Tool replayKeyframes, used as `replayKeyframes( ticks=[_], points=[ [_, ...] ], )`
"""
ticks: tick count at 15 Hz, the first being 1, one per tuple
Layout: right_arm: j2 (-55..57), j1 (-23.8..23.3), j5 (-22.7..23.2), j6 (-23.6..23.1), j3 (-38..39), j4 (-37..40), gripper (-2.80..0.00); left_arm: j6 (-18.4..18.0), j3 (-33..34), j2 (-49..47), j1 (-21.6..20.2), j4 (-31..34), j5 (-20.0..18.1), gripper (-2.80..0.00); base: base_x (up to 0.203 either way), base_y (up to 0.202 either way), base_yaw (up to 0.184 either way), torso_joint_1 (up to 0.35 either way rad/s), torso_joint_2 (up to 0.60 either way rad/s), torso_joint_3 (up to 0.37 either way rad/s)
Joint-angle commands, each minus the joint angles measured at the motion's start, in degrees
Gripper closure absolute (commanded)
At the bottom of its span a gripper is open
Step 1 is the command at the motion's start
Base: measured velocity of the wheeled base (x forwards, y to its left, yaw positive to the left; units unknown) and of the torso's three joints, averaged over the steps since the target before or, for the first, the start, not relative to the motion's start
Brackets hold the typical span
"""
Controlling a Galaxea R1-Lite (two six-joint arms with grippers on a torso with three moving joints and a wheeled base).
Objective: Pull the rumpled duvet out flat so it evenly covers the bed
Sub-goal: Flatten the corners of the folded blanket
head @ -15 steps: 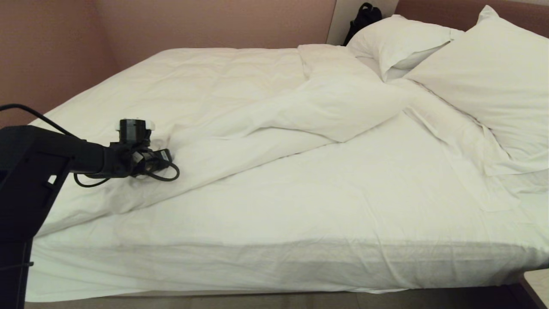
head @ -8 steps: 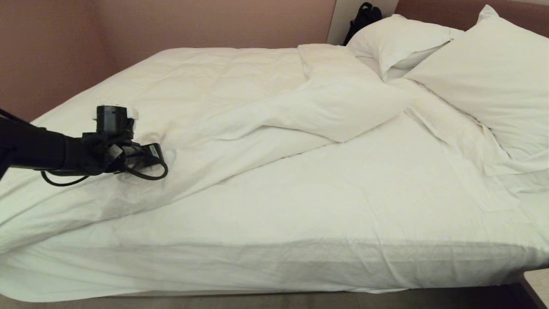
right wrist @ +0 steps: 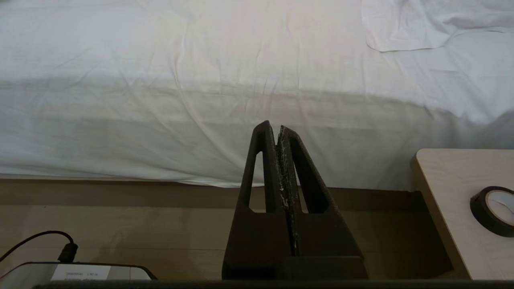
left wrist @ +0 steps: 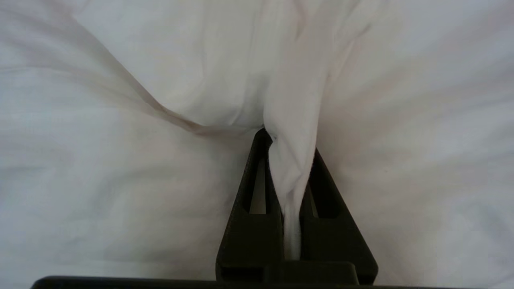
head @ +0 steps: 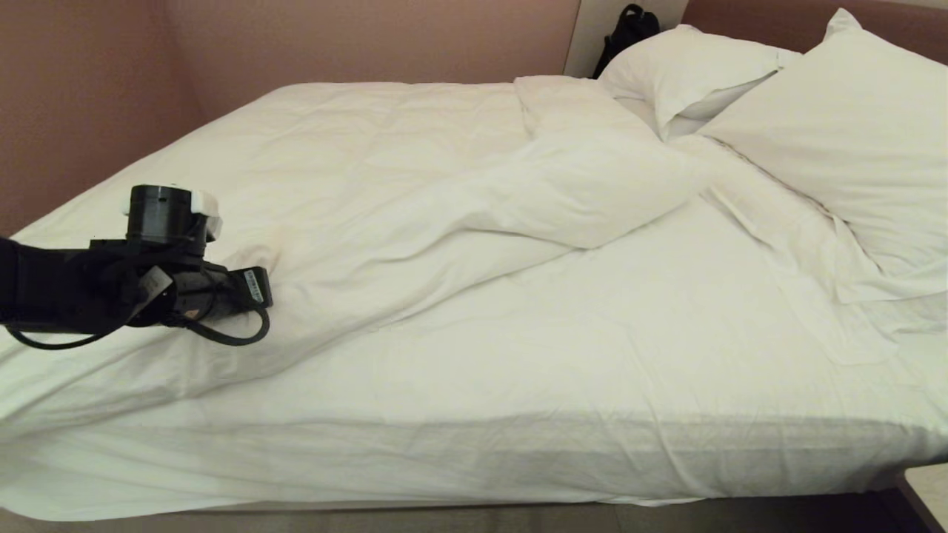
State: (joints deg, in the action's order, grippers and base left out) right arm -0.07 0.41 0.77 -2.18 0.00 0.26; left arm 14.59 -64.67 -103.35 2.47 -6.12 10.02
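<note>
The white duvet (head: 385,155) lies rumpled over the far and left part of the bed (head: 518,459). Its folded edge runs slantwise from the pillows to the near left corner, leaving bare sheet (head: 629,333) at the front right. My left gripper (head: 266,277) reaches in from the left, low over the duvet's near left part. In the left wrist view this gripper (left wrist: 291,140) is shut on a pinched ridge of the duvet (left wrist: 160,60). My right gripper (right wrist: 277,126) is shut on nothing, parked low and facing the side of the mattress (right wrist: 200,120).
Two plump pillows (head: 837,126) (head: 689,74) rest against the headboard (head: 755,22) at the right, with a black bag (head: 629,29) behind them. Walls (head: 74,96) close in the far and left sides. A bedside table (right wrist: 449,200) holds a tape roll (right wrist: 494,210).
My left arm has drawn back to the left with the duvet in its grip. The duvet's near left edge has slid further over the bed's corner. The right arm has not moved.
</note>
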Motion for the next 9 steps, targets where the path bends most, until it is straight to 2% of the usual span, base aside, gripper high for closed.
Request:
replayKeyframes(
  ticks=[1, 5, 6, 7, 9],
  points=[
    [0.1, 0.0, 0.0, 0.0, 0.0, 0.0, 0.0, 0.1, 4.5, 4.1, 0.5, -0.1, 0.0, 0.0, 0.0, 0.0, 0.0, 0.0, 0.0, 0.0],
    [0.1, 0.0, 0.0, 0.0, 0.0, 0.0, 0.0, 0.3, 12.4, 7.6, 1.1, -0.8, -0.1, 0.0, 0.0, 0.0, 0.0, 0.0, 0.0, 0.0],
    [0.1, 0.0, 0.0, 0.0, 0.0, 0.0, 0.0, 0.4, 16.2, 7.9, 1.2, -1.5, -0.3, 0.0, 0.0, 0.0, 0.0, 0.0, 0.0, 0.0],
    [0.1, 0.0, 0.0, 0.0, 0.0, 0.0, 0.0, 0.4, 19.9, 7.7, 1.3, -4.3, -1.4, 0.0, 0.0, 0.0, 0.0, 0.0, 0.0, 0.0],
    [0.1, 0.0, 0.0, 0.1, 0.0, 0.0, 0.0, 0.2, 22.8, 6.7, 1.8, -11.5, -3.0, 0.0, 0.0, 0.0, 0.0, 0.0, 0.0, 0.0]
  ],
)
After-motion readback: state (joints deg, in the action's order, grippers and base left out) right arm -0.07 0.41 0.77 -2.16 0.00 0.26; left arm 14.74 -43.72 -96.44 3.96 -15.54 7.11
